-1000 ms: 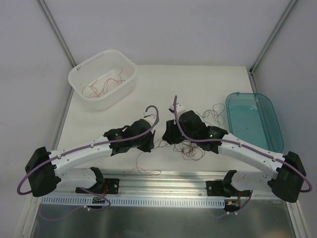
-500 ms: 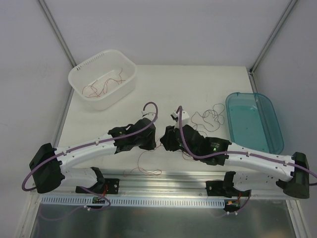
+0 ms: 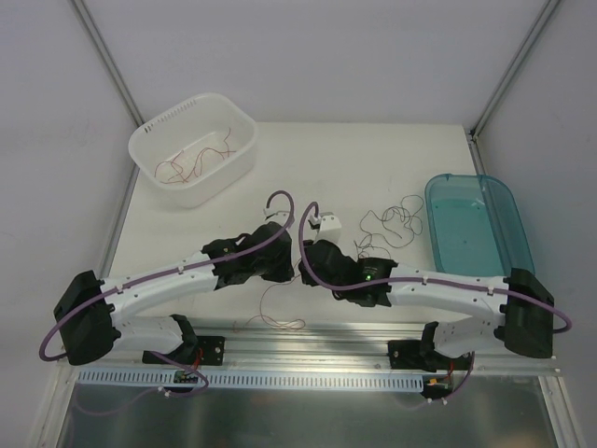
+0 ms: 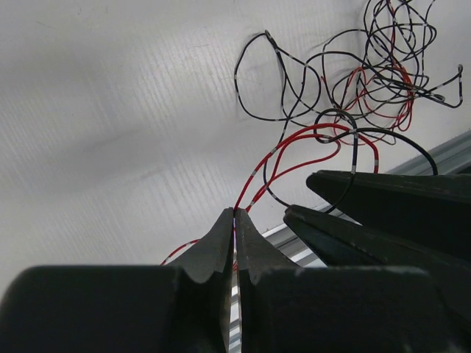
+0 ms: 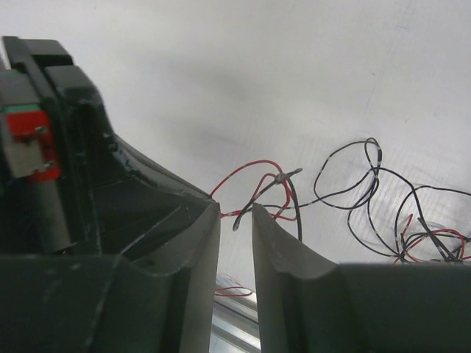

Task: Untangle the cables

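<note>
The cables are thin red and black wires. My left gripper (image 3: 287, 268) is shut on a red wire (image 4: 259, 173), pinched at its tips (image 4: 235, 213). That wire runs to a tangle of black and red wires (image 4: 379, 70). My right gripper (image 3: 306, 268) is tip to tip with the left one. Its jaws (image 5: 236, 209) stand slightly apart, with a red wire (image 5: 250, 170) and a black wire end (image 5: 238, 220) in the gap. More of the tangle (image 5: 423, 239) lies to its right. Loose black loops (image 3: 396, 217) lie beyond the right arm.
A white basket (image 3: 149, 140) at the back left holds a few red wires (image 3: 194, 163). A blue tray (image 3: 508, 271) stands at the right. A red wire loop (image 3: 270, 320) lies by the metal rail (image 3: 308, 341) at the table's near edge.
My right arm has moved slightly to the left and brought its gripper up against the left gripper. The tangle that lay beside it is now mostly hidden under the arm. The left gripper has barely moved.
</note>
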`<action>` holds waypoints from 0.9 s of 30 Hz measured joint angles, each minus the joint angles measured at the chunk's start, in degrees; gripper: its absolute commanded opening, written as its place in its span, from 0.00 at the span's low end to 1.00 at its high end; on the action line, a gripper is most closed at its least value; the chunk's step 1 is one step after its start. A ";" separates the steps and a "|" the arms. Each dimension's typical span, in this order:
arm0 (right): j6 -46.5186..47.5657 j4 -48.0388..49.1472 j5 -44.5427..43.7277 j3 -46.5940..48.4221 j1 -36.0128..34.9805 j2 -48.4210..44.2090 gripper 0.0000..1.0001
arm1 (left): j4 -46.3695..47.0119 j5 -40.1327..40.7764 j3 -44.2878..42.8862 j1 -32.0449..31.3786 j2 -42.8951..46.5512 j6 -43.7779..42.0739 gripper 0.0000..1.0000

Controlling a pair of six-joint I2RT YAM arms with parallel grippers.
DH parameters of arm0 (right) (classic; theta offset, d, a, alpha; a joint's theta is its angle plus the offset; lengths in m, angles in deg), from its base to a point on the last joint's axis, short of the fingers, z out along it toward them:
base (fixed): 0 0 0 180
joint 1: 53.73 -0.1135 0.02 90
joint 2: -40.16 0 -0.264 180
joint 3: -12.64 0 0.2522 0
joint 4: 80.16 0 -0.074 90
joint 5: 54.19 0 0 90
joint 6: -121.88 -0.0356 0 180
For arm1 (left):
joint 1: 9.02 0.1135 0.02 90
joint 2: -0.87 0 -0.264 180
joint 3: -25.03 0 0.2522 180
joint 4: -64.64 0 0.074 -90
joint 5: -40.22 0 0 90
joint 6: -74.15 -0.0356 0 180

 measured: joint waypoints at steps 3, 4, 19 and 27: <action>-0.66 0.00 -0.20 0.37 0.46 1.66 0.13 | -0.02 0.07 0.00 0.00 0.59 0.33 0.00; -0.92 -0.07 -0.20 0.37 0.72 1.95 0.04 | -0.02 0.39 0.02 0.00 0.87 0.35 0.00; 4.50 -2.23 -1.84 -6.14 4.48 -19.23 0.01 | -1.44 3.85 6.10 14.16 8.20 0.28 0.00; 7.61 -7.28 0.48 -10.62 16.46 -30.29 0.01 | -3.30 4.00 7.37 18.27 13.35 -0.39 0.00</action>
